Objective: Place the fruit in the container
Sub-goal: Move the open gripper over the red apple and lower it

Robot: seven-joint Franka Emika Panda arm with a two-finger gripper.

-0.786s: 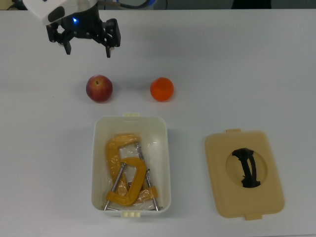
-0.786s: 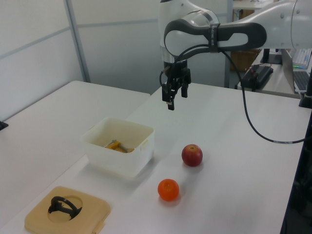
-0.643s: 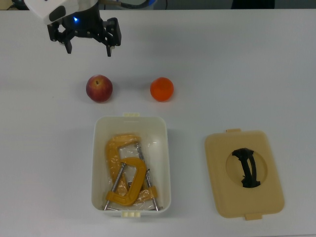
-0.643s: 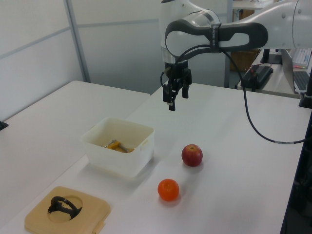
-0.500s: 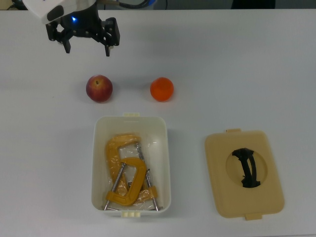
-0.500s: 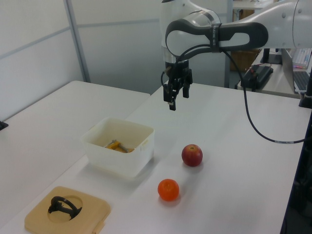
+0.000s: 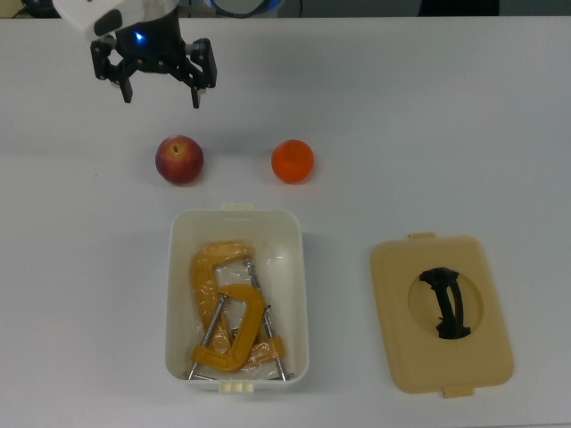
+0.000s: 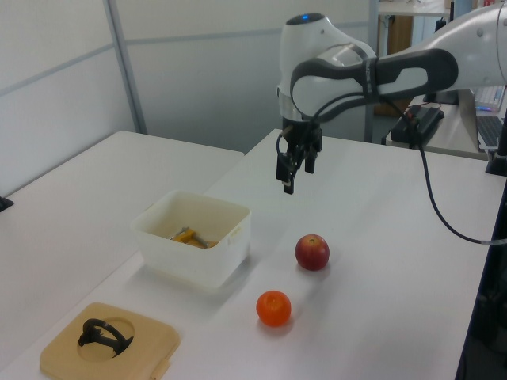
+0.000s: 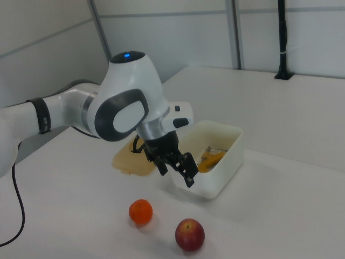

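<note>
The red apple [image 7: 179,160] and the bright orange [image 7: 293,161] lie side by side on the white table, just beyond the short end of the white container [image 7: 174,294]. My gripper [image 7: 161,89] hangs open and empty above the table, beyond the apple and a little toward the top view's left of it. In the left view the gripper [image 8: 297,176] is above and behind the apple [image 8: 312,252], and the orange [image 8: 273,308] lies nearer the camera. In the right view the gripper [image 9: 175,175] hovers above the orange [image 9: 140,211] and the apple [image 9: 190,234], in front of the container [image 9: 215,186].
Yellow C-clamps [image 7: 227,312] lie inside the container. A flat tan lid [image 7: 393,294] with a black handle [image 7: 444,304] rests on the table at the top view's right of the container. The arm's cable hangs at the left view's right.
The gripper has shifted a little right and lower in the left view, closer to the apple. It stays open; the fruit has not moved.
</note>
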